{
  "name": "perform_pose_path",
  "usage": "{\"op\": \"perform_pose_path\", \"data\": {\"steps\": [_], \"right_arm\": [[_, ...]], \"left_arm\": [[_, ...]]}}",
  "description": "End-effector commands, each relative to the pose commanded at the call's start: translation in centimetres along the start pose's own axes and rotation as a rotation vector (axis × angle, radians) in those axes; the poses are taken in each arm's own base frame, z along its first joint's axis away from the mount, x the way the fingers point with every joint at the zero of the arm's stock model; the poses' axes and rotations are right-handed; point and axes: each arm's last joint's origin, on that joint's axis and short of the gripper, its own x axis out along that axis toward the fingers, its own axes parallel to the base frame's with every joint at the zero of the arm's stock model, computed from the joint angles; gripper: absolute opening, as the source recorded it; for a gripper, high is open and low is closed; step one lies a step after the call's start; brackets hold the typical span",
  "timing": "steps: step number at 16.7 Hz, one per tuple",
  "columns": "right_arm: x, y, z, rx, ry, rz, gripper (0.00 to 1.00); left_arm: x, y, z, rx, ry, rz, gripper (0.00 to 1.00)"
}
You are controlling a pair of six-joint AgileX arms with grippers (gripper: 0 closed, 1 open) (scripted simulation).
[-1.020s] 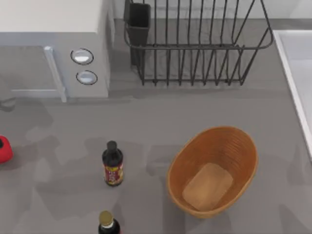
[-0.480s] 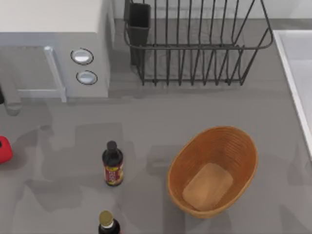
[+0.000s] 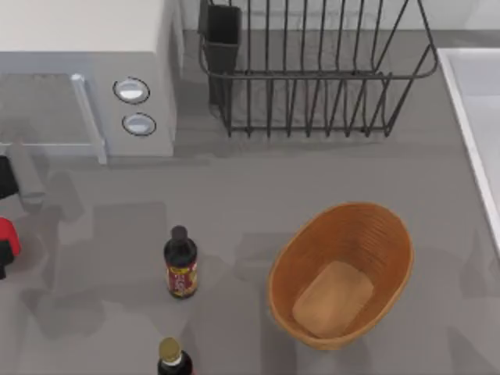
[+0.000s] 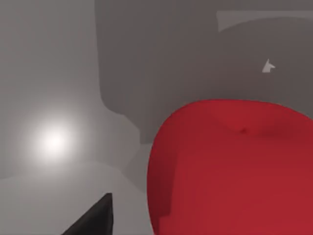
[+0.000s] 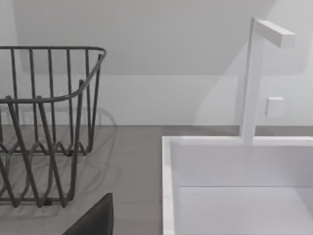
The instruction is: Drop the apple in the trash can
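Red apple (image 3: 6,237) is seen at the far left edge of the table (image 3: 234,187) in the top view, partly cut by the frame, with dark parts of the left gripper (image 3: 5,211) just above and below it — the fingers appear to sit on either side of the apple, but contact cannot be told. In the left wrist view the apple (image 4: 234,169) is seen very close, and one dark fingertip (image 4: 93,220) is seen beside it; whether the pincer is spread or pinching cannot be told.

The trash can (image 3: 341,273) — an orange-brown woven wicker basket with a tan flat bottom — is placed well apart from the apple, toward the right half of the table. A dark sauce bottle with a red label (image 3: 180,262) is stood upright between them. A second bottle with a gold cap (image 3: 172,355) is seen at the near edge. A black wire dish rack (image 3: 312,70) is placed at the back, a white microwave (image 3: 86,70) at back left.

In the right wrist view the dish rack (image 5: 44,127), a white sink (image 5: 234,181) and a white faucet (image 5: 257,73) are seen.
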Motion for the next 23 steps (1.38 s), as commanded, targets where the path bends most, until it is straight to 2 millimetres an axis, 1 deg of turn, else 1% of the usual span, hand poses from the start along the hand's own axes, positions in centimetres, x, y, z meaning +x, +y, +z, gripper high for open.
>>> {"op": "perform_pose_path", "data": {"steps": [2, 4, 9, 22, 23], "right_arm": [[0.0, 0.0, 0.0, 0.0, 0.0, 0.0, 1.0], [0.0, 0.0, 0.0, 0.0, 0.0, 0.0, 1.0], [0.0, 0.0, 0.0, 0.0, 0.0, 0.0, 1.0], [0.0, 0.0, 0.0, 0.0, 0.0, 0.0, 1.0], [0.0, 0.0, 0.0, 0.0, 0.0, 0.0, 1.0]], "left_arm": [[1.7, 0.1, 0.1, 0.0, 0.001, -0.002, 1.0], [2.8, 0.5, 0.3, 0.0, 0.0, -0.001, 1.0], [3.1, 0.7, 0.4, 0.0, -0.001, 0.001, 1.0], [3.1, 0.7, 0.4, 0.0, -0.001, 0.001, 0.02], [3.1, 0.7, 0.4, 0.0, -0.001, 0.001, 0.0]]}}
